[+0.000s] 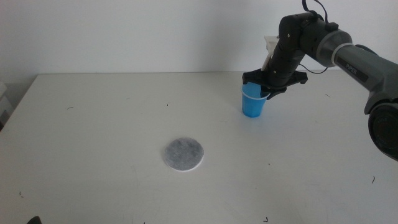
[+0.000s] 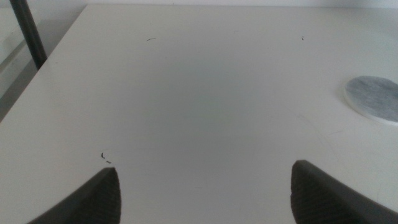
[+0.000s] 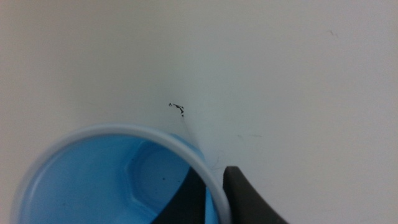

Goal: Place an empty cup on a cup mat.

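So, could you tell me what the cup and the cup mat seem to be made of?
The cup, with the right gripper at its rim, looks like thin smooth plastic: glossy blue, moulded base, fine white rim. The cup mat looks like stone or ceramic: matt speckled grey, white edge. Neither is certain.

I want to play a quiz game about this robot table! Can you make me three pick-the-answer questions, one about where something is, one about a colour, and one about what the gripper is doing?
1. Where is the cup mat?
A. Under the cup
B. Alone on the table, apart from the cup
C. In a gripper

2. What colour is the cup?
A. Red
B. Green
C. Blue

3. What is the right gripper doing?
A. Reaching the cup's rim
B. Resting beside the mat
C. Lifting the mat

Answers: 1 B, bare table separates mat and cup. 2 C, blue inside and out. 3 A, one jaw sits inside the rim, one outside.
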